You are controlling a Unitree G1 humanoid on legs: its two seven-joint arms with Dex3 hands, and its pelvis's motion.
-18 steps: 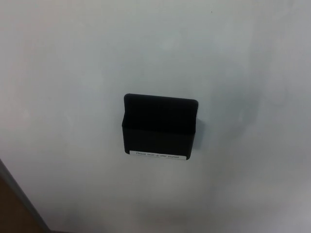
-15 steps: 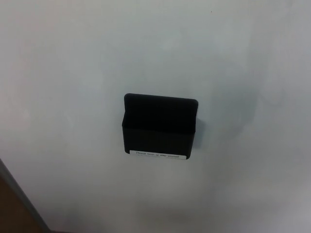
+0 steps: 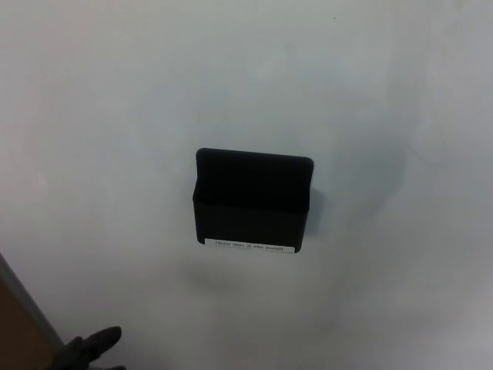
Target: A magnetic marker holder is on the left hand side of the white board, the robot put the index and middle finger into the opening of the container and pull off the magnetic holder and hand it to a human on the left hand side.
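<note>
- I see my left hand [image 3: 91,347] low at 7 o'clock; its grip I cannot tell.
- The magnetic marker holder [image 3: 253,206] sits toward 1 o'clock, well apart, on the whiteboard [image 3: 385,92].

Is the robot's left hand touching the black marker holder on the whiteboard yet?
Apart. The head view shows the left hand only at the bottom-left edge, with a wide stretch of bare whiteboard between it and the marker holder.
</note>
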